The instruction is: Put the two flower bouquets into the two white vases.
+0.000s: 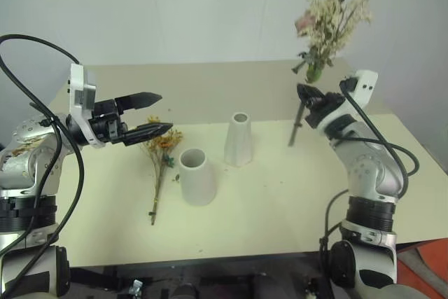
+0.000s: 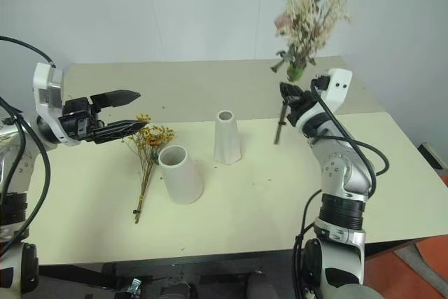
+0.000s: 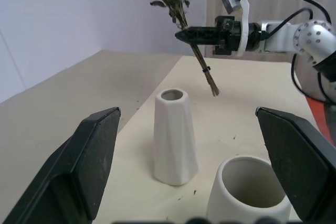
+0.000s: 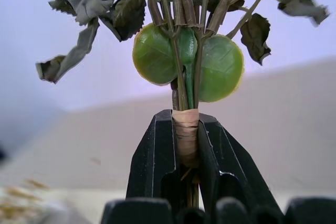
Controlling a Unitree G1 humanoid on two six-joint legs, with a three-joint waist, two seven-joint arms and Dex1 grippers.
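The right claw (image 1: 302,94) is clamped on the wrapped stems of the pink bouquet (image 1: 329,19), held upright above the worktop's (image 1: 280,201) right side. Neither vase is filled: yellow bouquet (image 1: 159,162) lies flat beside the short vase (image 1: 196,176), seemingly touching it; the tall vase (image 1: 239,138) stands mid-worktop. The left claw (image 1: 155,113) hovers level, spread wide and empty.

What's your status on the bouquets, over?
Right gripper shut on pink bouquet, lifted upright. Left gripper open above yellow bouquet, lying on table. Both vases empty.
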